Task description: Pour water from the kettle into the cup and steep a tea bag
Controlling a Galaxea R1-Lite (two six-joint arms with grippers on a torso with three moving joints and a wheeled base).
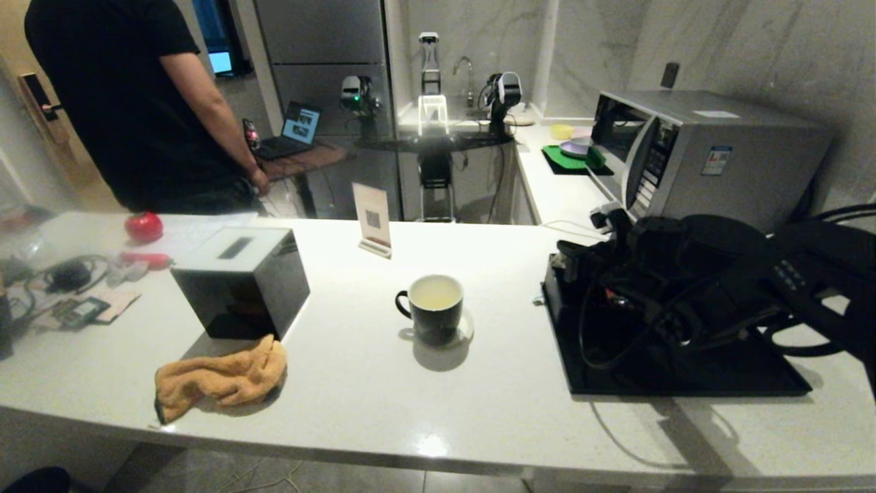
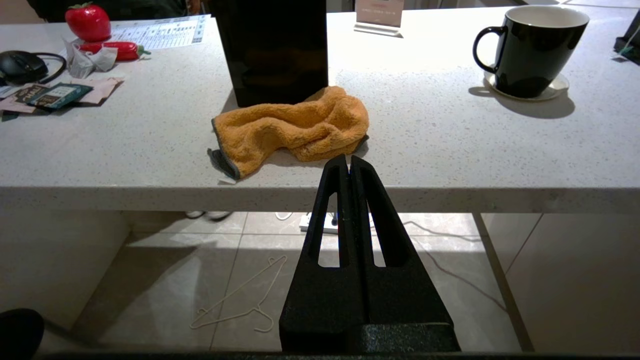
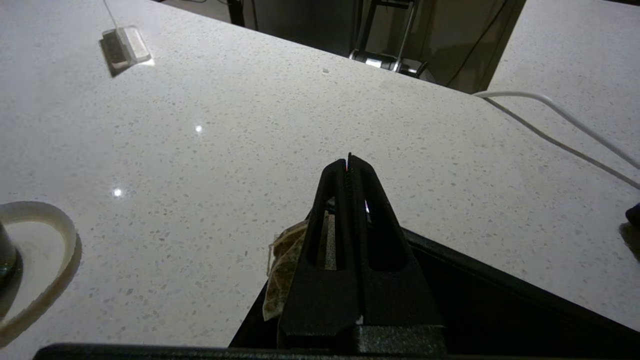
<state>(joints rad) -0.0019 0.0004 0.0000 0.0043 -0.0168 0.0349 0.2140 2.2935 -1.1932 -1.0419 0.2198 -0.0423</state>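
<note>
The black mug (image 1: pixel 430 308) stands on a white coaster mid-counter, and pale yellowish water (image 1: pixel 436 293) shows in its cream inside. It also appears in the left wrist view as the mug (image 2: pixel 530 50). My right gripper (image 1: pixel 560 248) hovers at the far left corner of the black tray (image 1: pixel 684 383), to the right of the mug. In the right wrist view the gripper (image 3: pixel 348 161) is shut, and the tan tea bag (image 3: pixel 282 272) hangs beside its fingers over the tray corner. The dark arm hides the kettle. My left gripper (image 2: pixel 349 161) is shut and empty, above counter height, just off the front edge.
A black box (image 1: pixel 239 281) and an orange cloth (image 1: pixel 219 376) sit left of the mug. A card stand (image 1: pixel 373 219) is behind it. A microwave (image 1: pixel 705 150) stands at the back right. A person (image 1: pixel 137 103) stands beyond the counter's far left. Small clutter lies at the left end.
</note>
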